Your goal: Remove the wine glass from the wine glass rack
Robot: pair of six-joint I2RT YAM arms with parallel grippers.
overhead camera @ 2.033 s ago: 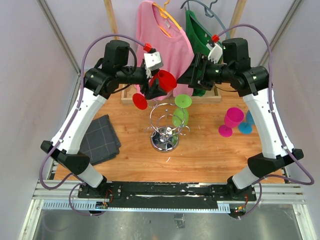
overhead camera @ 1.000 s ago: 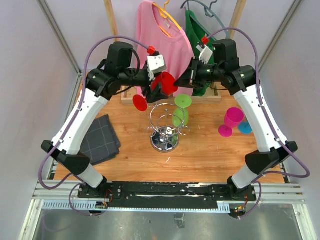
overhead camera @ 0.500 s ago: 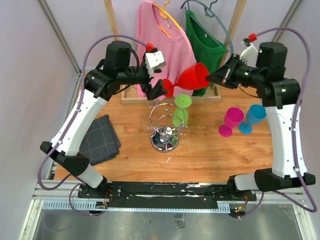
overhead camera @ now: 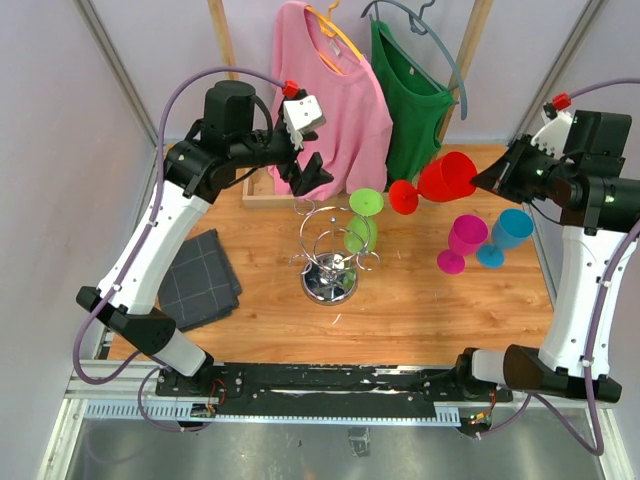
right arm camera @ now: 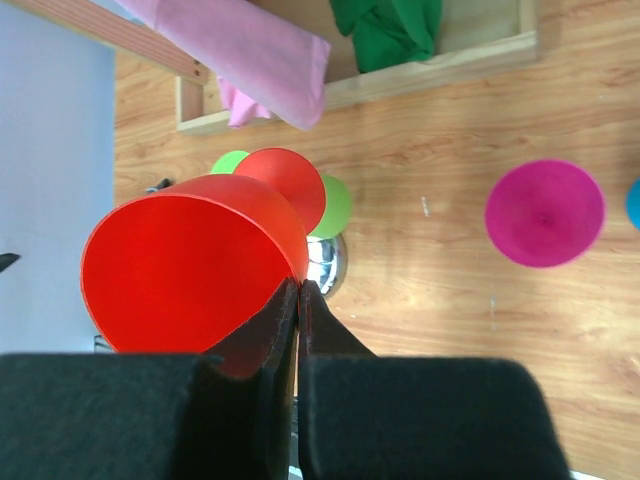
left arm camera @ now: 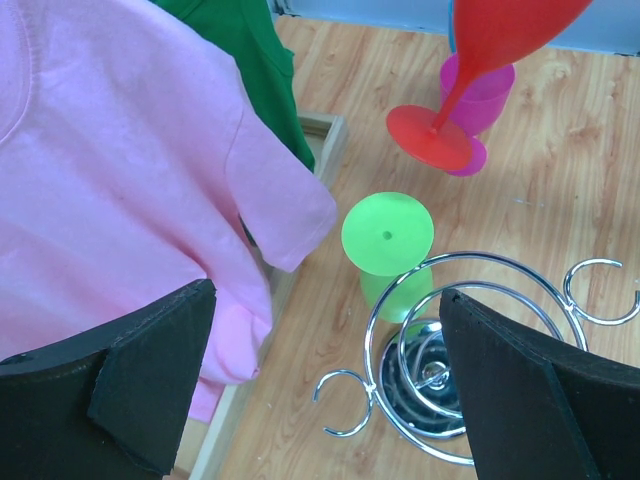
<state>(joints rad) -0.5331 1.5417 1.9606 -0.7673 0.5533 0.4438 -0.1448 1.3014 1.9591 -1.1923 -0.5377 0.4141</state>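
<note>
Wine glass rack (overhead camera: 330, 265) is set at mid-table (overhead camera: 400, 310). One hanging wine glass (overhead camera: 362, 222) is hung upside down on its right side. A folded cloth (overhead camera: 198, 278) is laid at the left edge. Two standing wine glasses (overhead camera: 465, 240) are placed side by side near the right edge. A clothes rack (overhead camera: 260, 195) with two shirts (overhead camera: 340, 110) is stood at the back. The held wine glass (overhead camera: 445, 178) is gripped on its side in mid-air by the right gripper (overhead camera: 482, 178), between the wine glass rack and the standing wine glasses, clear of both. The left gripper (overhead camera: 305, 172) is positioned above and behind the wine glass rack.
</note>
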